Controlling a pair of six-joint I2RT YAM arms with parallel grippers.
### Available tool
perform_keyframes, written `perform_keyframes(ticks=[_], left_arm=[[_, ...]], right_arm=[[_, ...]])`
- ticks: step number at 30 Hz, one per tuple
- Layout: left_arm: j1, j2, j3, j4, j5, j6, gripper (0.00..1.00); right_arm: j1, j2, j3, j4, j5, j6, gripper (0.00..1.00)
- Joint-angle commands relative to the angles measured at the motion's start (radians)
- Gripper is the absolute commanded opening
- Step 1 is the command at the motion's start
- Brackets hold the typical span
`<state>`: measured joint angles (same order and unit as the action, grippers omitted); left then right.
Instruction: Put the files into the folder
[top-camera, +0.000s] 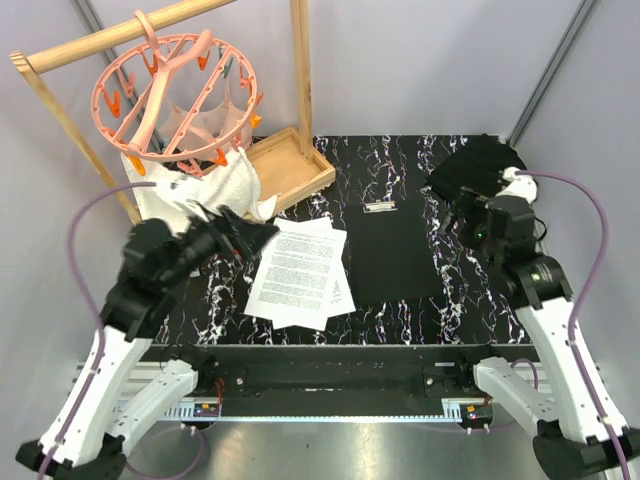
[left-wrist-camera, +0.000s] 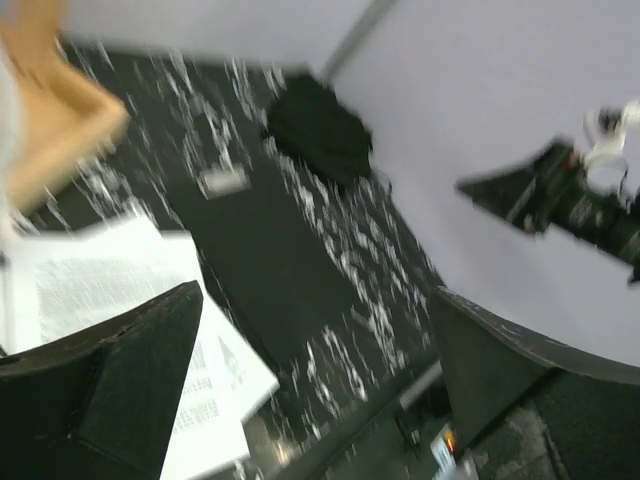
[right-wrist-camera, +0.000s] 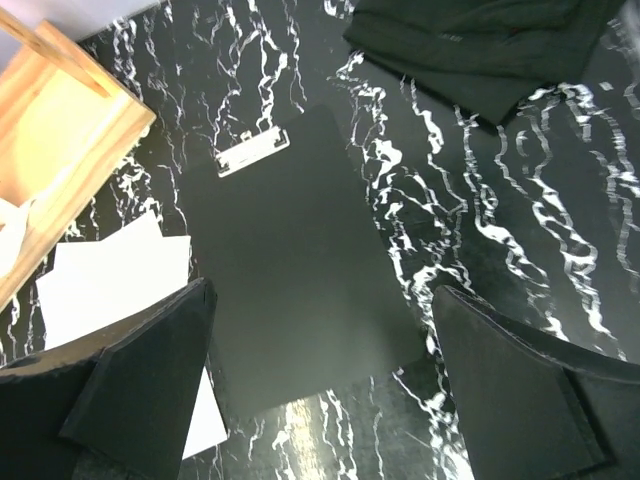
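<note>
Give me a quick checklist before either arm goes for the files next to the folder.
1. Left gripper open and empty: ok.
2. Right gripper open and empty: ok.
3. Files on the table left of the folder, nothing lying on them: ok.
4. Folder face bare: ok.
5. Clip raised enough to take sheets: cannot tell.
6. Files squared into one neat stack: not ok, fanned.

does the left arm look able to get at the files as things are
Probably yes: the open left gripper hovers beside the files, and nothing lies on top of them.
</note>
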<state>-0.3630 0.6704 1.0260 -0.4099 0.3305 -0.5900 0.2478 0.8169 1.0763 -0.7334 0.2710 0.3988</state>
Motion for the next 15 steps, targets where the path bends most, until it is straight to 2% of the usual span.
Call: perform_keyframes(ticks=[1, 6, 7, 9, 10, 15], left_arm=[[-0.141, 0.038, -0.131, 0.100, -0.025, -0.025, 0.99], [-0.410, 0.177, -0.227, 0.209, -0.181, -0.014, 0.99], [-0.489, 0.205, -0.250, 0.226, -0.215, -0.008, 0.99], [-0.557, 0.301, -0.264, 0.285, -0.271, 0.001, 0.99], [-0.604, 0.337, -0.276, 0.307, -0.277, 0.002, 0.99], [-0.665, 0.561, -0.288, 0.408, -0.240, -0.014, 0.96]], right_arm=[[-0.004, 0.135, -0.060, 0.179, -0.082, 0.015, 1.00], [-0.004, 0.344, -0.122, 0.399, -0.205, -0.102, 1.00], [-0.004, 0.446, -0.090, 0.434, -0.219, -0.124, 1.00], [-0.004, 0.558, -0.026, 0.450, -0.265, -0.175, 1.00], [-0.004, 0.671, 0.056, 0.451, -0.268, -0.192, 1.00], [-0.002, 0.970, 0.327, 0.425, -0.384, -0.256, 0.98]])
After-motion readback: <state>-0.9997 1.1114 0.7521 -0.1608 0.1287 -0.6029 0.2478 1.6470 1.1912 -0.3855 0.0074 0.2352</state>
